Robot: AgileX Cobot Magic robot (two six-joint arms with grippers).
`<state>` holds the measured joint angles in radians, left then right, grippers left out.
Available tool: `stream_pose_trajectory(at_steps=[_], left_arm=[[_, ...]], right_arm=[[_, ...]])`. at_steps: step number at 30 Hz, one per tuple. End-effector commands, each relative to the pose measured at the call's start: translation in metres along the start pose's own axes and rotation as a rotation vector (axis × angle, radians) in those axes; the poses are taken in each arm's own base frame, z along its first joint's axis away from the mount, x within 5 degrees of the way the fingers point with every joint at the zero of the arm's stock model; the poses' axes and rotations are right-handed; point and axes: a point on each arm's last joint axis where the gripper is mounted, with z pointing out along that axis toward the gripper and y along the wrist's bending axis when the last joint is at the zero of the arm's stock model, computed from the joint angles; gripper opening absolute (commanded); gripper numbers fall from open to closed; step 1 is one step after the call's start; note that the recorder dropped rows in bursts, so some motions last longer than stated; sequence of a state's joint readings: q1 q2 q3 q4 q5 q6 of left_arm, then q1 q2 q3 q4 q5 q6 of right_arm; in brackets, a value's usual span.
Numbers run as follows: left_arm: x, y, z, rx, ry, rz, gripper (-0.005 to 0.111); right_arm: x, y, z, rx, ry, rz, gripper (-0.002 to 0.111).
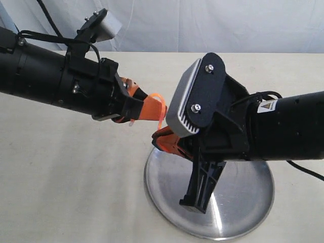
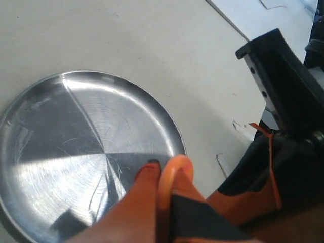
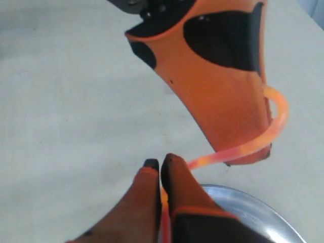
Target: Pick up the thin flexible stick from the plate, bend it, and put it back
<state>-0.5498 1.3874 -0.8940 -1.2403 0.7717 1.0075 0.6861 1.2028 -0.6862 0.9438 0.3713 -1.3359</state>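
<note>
Stick (image 1: pixel 162 103): arced, aloft beyond plate (image 1: pixel 243 215). Left gripper (image 1: pixel 151 110), right gripper (image 1: pixel 160 140): both pinched tight on stick. Advice: converge slowly, avoid kink.

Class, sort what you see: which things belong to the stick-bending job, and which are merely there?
In the job: stick, plate, left tool, right tool.
Merely there: table, white cloth behind.
</note>
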Motion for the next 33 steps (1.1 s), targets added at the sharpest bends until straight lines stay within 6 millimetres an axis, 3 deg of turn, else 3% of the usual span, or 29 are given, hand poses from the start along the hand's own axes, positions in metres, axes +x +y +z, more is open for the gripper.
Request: stream_pose_trajectory(at_steps=[1,33], left_arm=[[-0.011,-0.011,-0.003,0.063,-0.078,-0.068,0.000],[-0.015,-0.007,0.002,0.075,-0.129,-0.150,0.000]], right_arm=[[0.006,0.010,0.004,-0.084,0.039,-0.022,-0.001],[0.009,-0.001,0.004,0.024,0.073,-0.337,-0.001]])
